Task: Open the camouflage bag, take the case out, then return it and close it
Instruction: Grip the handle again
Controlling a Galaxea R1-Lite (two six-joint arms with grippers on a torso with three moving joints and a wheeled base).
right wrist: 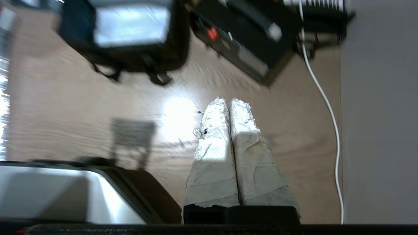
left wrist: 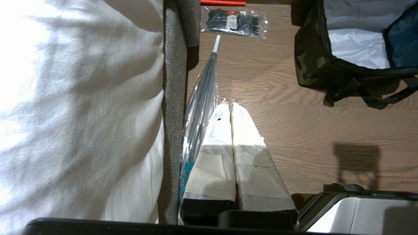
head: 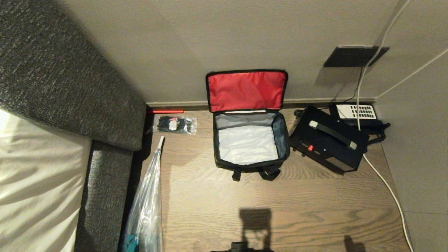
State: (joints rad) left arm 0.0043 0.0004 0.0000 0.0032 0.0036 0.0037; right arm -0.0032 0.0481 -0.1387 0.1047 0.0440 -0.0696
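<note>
Now the camouflage bag (head: 250,140) sits open on the wooden floor (head: 280,203) against the wall, red lid up, with the case (head: 327,143) just beside it on its right, while both the left pincer (left wrist: 231,106) and right pincer (right wrist: 228,100) hover pressed together, holding nothing.

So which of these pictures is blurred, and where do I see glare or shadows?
Right wrist view: motion-smeared, the camouflage bag and the case are soft, with a bright glare patch on the floor. Head view: sharp, a dark shadow on the floor near the bottom edge. Left wrist view: sharp, but the white bedding is overexposed.
</note>
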